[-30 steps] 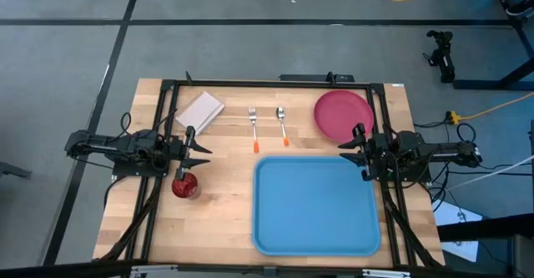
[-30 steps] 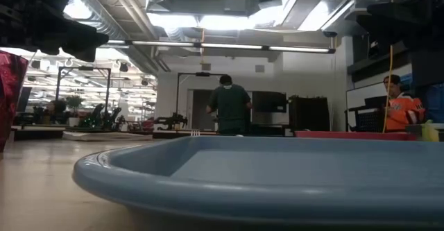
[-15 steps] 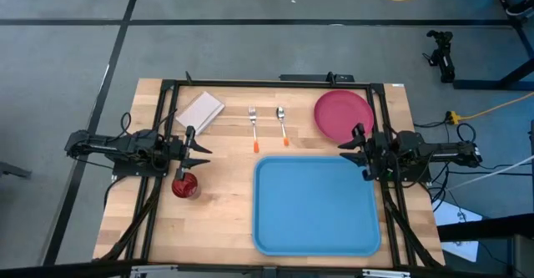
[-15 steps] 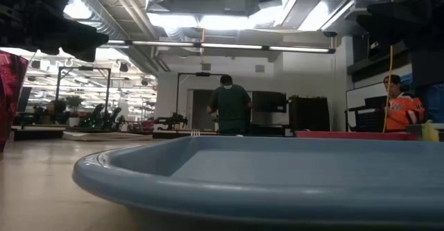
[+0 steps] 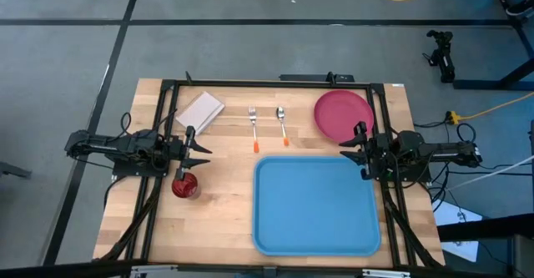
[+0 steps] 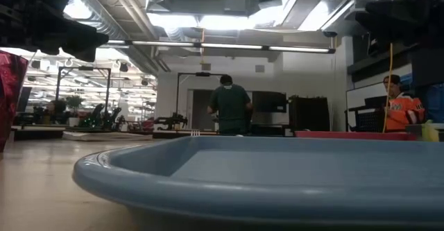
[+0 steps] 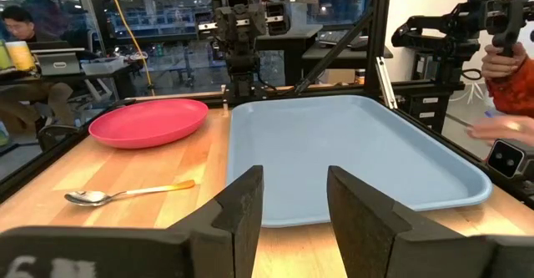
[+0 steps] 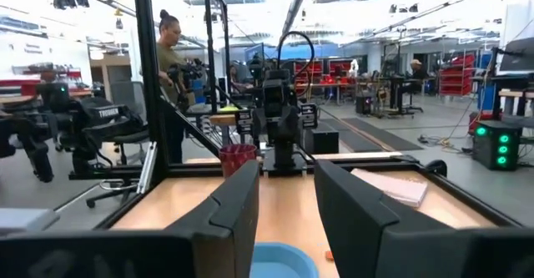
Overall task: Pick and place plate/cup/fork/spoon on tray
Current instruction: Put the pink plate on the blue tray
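Left gripper (image 5: 203, 153) – jaws parted by a clear gap, nothing between them, hovering over the left part of the table (image 5: 217, 219), fingers aimed toward the tray. In the left wrist view the two dark fingers (image 7: 242, 215) stand apart with bare air between. Right gripper (image 5: 346, 150) – jaws also parted, holding nothing, parked at the right edge of the tray near its far corner, just beside the near rim of the plate; right wrist view shows its fingers (image 8: 238, 207) separated the same way.

The cup (image 5: 185, 186), dark red, sits upright on the wood just beside and nearer the camera side than the left gripper, not touching it. The tray (image 5: 275, 228), light blue, lies empty on the right-centre of the table. The plate (image 5: 342, 113), pink-red, lies flat on the wood past the tray's far right corner, apart from the tray. The fork (image 5: 253, 128) and the spoon (image 5: 282, 124) lie side by side, parallel, orange tips toward the tray, just beyond its far edge – fork on the left, spoon on the right. A pale pad (image 5: 200, 109) lies tilted left of the fork.

Low view: tray rim (image 6: 208, 182) fills the foreground; a person in green (image 6: 229, 106) stands in the room behind, another in orange (image 6: 399, 109) at the right.
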{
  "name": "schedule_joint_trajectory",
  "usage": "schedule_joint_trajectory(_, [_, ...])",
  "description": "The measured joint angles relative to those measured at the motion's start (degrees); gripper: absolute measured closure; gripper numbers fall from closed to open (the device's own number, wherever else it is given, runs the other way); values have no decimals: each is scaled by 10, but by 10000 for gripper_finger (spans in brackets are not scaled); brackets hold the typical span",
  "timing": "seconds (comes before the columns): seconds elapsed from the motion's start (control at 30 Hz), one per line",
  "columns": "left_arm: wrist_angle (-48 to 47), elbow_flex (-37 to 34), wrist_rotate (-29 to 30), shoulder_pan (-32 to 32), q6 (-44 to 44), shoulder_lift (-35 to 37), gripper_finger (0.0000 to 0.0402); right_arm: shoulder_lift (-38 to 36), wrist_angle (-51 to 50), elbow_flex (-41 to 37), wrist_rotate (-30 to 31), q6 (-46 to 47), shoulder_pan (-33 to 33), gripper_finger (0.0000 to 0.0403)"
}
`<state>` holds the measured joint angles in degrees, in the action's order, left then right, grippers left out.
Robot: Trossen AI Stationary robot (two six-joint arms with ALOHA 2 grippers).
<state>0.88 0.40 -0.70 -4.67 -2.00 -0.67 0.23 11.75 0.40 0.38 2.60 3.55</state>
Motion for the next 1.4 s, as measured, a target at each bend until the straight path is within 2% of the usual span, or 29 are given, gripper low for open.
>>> schedule_joint_trajectory(0.33, [0, 0, 0, 0, 0, 0, 275, 0, 0, 0, 1, -29, 0, 279])
schedule_joint_trajectory(1.4, [0, 0, 0, 0, 0, 0, 275, 0, -1, 0, 0, -29, 0, 279])
